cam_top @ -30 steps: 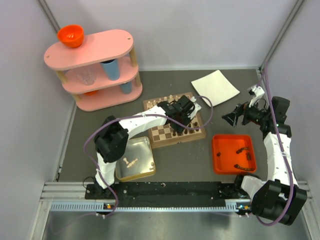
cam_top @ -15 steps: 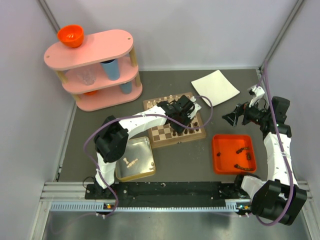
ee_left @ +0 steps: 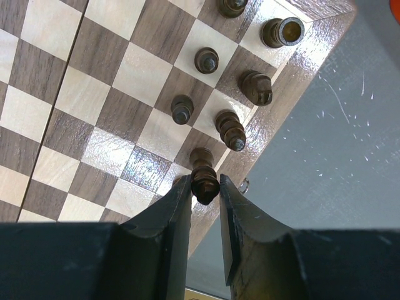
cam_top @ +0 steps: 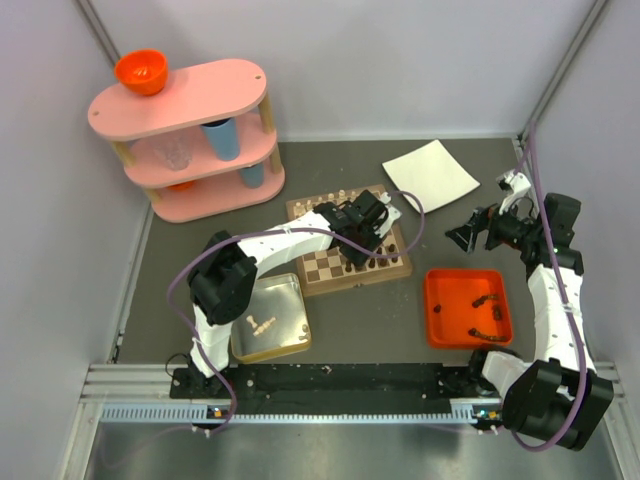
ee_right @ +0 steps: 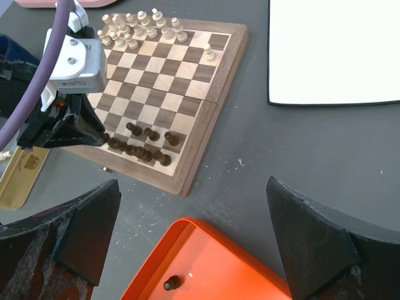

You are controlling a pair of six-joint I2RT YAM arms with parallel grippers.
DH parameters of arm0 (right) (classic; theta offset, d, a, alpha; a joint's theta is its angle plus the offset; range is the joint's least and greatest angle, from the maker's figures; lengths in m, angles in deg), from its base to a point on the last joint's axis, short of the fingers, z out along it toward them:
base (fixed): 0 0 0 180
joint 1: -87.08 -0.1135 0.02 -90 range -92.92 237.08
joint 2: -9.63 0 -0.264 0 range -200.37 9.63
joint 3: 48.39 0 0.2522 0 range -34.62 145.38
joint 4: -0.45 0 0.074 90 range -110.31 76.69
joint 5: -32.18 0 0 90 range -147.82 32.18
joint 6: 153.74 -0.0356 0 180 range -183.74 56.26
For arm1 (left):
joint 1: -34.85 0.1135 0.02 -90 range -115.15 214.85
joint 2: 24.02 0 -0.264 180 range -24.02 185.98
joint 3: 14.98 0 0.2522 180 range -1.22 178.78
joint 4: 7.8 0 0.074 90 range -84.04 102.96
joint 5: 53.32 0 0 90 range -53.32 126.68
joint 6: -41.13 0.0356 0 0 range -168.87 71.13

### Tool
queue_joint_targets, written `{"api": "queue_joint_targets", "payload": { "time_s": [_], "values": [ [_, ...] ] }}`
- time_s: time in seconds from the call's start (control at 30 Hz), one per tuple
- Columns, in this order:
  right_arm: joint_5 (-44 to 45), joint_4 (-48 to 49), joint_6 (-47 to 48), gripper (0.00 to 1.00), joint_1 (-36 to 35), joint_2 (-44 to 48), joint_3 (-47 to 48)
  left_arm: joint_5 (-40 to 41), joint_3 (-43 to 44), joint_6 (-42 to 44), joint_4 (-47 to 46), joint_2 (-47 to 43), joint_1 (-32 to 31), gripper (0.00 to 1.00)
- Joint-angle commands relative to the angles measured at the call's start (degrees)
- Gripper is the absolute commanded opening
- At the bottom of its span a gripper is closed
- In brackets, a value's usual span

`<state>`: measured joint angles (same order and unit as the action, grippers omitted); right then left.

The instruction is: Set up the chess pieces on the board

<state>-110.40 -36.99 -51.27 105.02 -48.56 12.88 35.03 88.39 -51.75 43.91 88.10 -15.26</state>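
Note:
The board (cam_top: 325, 268) lies mid-table, also seen in the left wrist view (ee_left: 94, 94) and the right wrist view (ee_right: 169, 75). Dark chess pieces (ee_left: 230, 130) stand in its near-right corner squares, and the pale set (ee_right: 134, 28) stands along its far side. My left gripper (ee_left: 205, 187) hangs over the board's near edge (cam_top: 352, 262). One upright dark piece (ee_left: 204, 172) stands on the board between its barely parted fingers. My right gripper (cam_top: 470, 235) hovers wide open and empty (ee_right: 192, 187) to the right of the board.
The orange tray (cam_top: 432, 310) at the right holds loose dark pieces (cam_top: 487, 298), one of them visible in the right wrist view (ee_right: 170, 284). A silver tin (cam_top: 290, 300) with pale pieces sits near the left arm. A white sheet (cam_top: 430, 175) lies at the far right and a pink shelf (cam_top: 190, 140) stands far left.

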Motion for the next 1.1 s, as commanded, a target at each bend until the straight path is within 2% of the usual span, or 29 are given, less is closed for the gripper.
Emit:
{"api": "queue_joint_targets", "payload": {
  "time_s": [0.0, 0.13, 0.53, 1.07],
  "values": [
    [-0.4, 0.3, 1.2, 0.99, 1.1, 0.2, 1.4, -0.3, -0.6, -0.1, -2.3, -0.1, 0.3, 0.29],
    [-0.4, 0.4, 1.2, 0.99, 1.1, 0.3, 1.4, -0.2, -0.6, -0.3, -2.4, -0.1, 0.3, 0.38],
    [-0.7, 0.4, 1.1, 0.99, 1.4, 0.2, 1.3, -0.2, -0.5, -0.4, -2.3, -1.6, 0.4, 0.42],
    [-0.8, 0.3, 1.6, 0.99, 1.4, 0.1, 1.0, -2.3, -0.4, -2.0, -5.7, -8.3, 1.3, 0.55]
  ]
}}
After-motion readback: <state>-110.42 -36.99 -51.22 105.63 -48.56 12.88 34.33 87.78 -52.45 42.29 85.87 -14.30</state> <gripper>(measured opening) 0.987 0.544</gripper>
